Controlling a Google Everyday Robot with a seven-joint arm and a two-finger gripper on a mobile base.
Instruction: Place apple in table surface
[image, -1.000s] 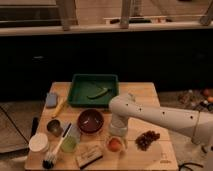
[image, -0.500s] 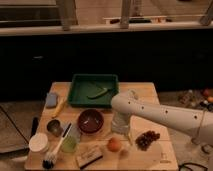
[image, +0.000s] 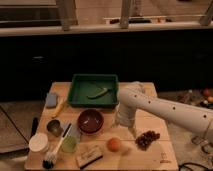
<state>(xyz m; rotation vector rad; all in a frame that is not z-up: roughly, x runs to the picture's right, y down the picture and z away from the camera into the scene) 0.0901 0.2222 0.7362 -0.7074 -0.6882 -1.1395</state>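
Note:
The apple (image: 114, 144), small, round and orange-red, rests on the light tan table surface (image: 160, 152) near the front edge, between a dark red bowl (image: 91, 121) and a dark grape bunch (image: 147, 139). My gripper (image: 125, 127) hangs from the white arm just above and to the right of the apple, apart from it. The arm reaches in from the right side of the camera view.
A green tray (image: 80, 97) holding a green item (image: 98, 93) stands at the back. At the left lie a blue sponge (image: 51, 100), a metal cup (image: 54, 127), a white cup (image: 38, 143), a green cup (image: 70, 145) and a brush (image: 51, 159). A tan block (image: 89, 156) lies at the front.
The gripper was down over the apple; it has risen and drawn back, and the apple now shows in full on the table.

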